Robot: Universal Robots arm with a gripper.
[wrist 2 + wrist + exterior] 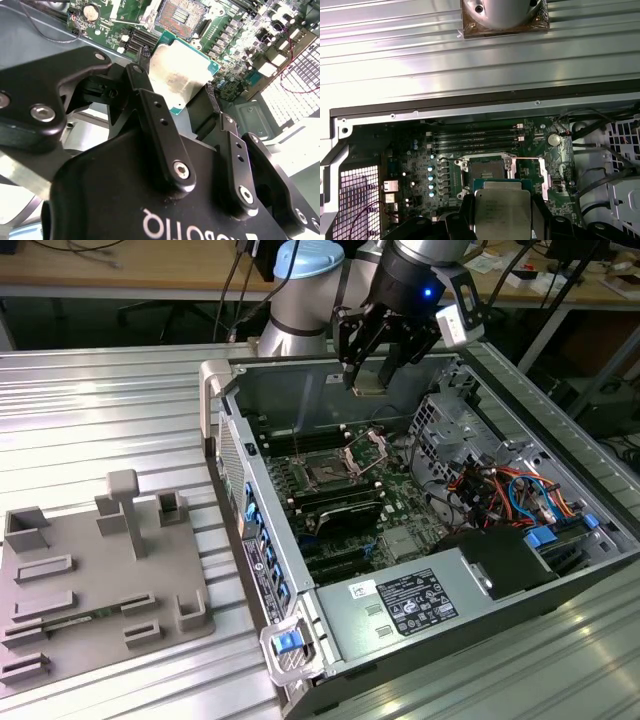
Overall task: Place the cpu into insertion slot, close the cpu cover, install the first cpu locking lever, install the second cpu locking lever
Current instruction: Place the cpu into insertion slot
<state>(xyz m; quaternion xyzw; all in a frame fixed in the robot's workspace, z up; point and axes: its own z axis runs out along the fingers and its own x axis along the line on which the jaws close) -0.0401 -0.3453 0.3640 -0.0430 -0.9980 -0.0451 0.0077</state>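
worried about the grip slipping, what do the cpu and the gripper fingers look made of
The cpu: silvery metal face, matte and smudged, on a thin green edge, probably circuit board. The fingers: smooth black with a soft sheen along the edges; coated metal or hard plastic, cannot tell.

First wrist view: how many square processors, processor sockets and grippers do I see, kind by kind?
cpu: 1
insertion slot: 1
gripper, holding the cpu: 1
Total: 3
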